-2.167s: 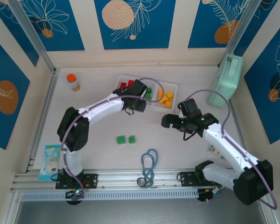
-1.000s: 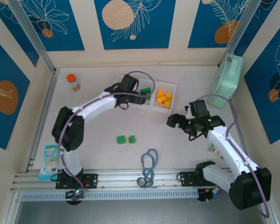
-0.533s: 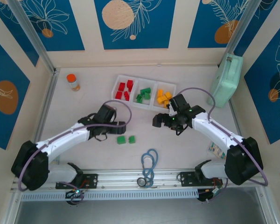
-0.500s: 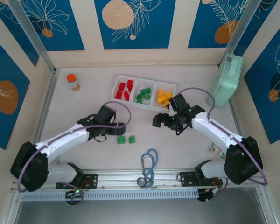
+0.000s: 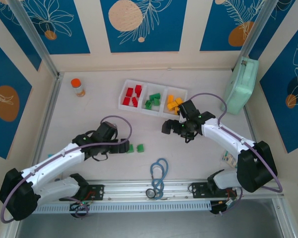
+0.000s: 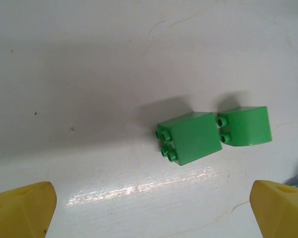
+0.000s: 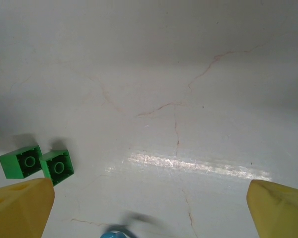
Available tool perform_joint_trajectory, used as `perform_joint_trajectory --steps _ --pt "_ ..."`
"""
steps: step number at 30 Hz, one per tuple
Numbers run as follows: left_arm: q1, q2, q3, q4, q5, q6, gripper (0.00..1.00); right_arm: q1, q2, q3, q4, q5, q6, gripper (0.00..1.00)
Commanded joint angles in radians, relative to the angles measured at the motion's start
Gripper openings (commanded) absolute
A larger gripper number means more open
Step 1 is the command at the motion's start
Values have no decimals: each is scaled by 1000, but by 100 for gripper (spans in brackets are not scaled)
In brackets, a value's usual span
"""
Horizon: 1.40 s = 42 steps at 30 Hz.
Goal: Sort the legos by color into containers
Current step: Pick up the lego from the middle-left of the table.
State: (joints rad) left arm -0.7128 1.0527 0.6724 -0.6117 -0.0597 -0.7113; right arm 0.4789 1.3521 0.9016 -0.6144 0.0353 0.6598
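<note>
Two green legos (image 5: 135, 148) lie side by side on the table, in front of the white tray (image 5: 142, 105). Its three containers hold red legos (image 5: 131, 96), green legos (image 5: 152, 100) and orange-yellow legos (image 5: 174, 104). My left gripper (image 5: 123, 147) is low and just left of the loose pair, open. In the left wrist view the nearer green lego (image 6: 191, 137) and its neighbour (image 6: 245, 126) lie ahead of the spread yellow fingertips (image 6: 21, 208). My right gripper (image 5: 167, 128) hovers open in front of the tray's right end, and its wrist view catches the two green legos (image 7: 37, 164) at far left.
A blue stethoscope (image 5: 159, 176) lies near the front rail. The orange-capped bottle (image 5: 77, 87) stands at back left, the mint-green case (image 5: 241, 85) leans at back right. A packet (image 5: 54, 171) lies at front left, a small card (image 5: 228, 158) at right.
My left arm has swung from over the tray down to the two loose green legos. My right gripper has shifted left, to the front of the tray.
</note>
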Motion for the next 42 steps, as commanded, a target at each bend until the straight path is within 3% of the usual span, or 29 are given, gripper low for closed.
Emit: perform_joint_trajectory --steps 1,9,21,34,42 --pt "-22 58 40 -57 -29 -73 99 7 -21 -6 -4 27 6 100" --pt "-111 234 135 -91 -103 -108 100 2 -50 -28 10 38 6 100" --pt "-122 342 173 61 -1 -76 89 -20 -94 -80 13 32 -11 99" --pt "-122 439 219 12 -58 -83 80 -38 -131 -106 5 29 -18 99" --pt "-122 482 190 59 -16 -77 72 -37 -124 -104 22 15 -3 99"
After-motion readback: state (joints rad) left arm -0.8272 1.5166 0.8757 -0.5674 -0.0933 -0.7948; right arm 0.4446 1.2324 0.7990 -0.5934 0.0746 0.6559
